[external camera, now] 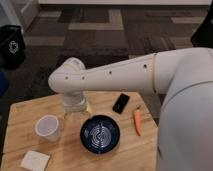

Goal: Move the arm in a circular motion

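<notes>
My large cream-white arm [125, 75] reaches from the right across the wooden table [30, 112] and bends down at a rounded elbow on the left. Its ribbed wrist [76, 103] points down over the table's middle. The gripper [82, 111] hangs just below the wrist, between the clear plastic cup [47, 127] and the dark blue bowl [100, 133]. Only a sliver of a yellowish finger [89, 108] shows; the rest is hidden behind the wrist.
On the table lie a black phone-like slab [120, 103], an orange carrot [137, 123] and a pale square sponge [35, 160] at the front left. A black bin [11, 47] stands on the carpet at the far left. My body fills the right side.
</notes>
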Controlling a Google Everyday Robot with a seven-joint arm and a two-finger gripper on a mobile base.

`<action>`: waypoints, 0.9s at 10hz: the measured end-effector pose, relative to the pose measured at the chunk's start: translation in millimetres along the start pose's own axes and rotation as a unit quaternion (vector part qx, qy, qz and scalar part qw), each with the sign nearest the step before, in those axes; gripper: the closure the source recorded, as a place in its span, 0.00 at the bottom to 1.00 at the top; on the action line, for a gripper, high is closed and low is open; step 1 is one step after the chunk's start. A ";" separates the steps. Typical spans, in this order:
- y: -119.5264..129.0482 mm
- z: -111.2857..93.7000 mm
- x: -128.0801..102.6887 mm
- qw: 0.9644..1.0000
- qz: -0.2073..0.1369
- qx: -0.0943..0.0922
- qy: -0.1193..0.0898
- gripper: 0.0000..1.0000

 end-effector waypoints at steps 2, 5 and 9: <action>20.2 -1.2 14.9 0.999 -0.039 0.009 0.010 0.35; 57.8 -8.5 29.4 0.994 -0.107 0.020 0.024 0.35; 95.7 -25.4 11.8 0.982 -0.181 0.043 0.027 0.35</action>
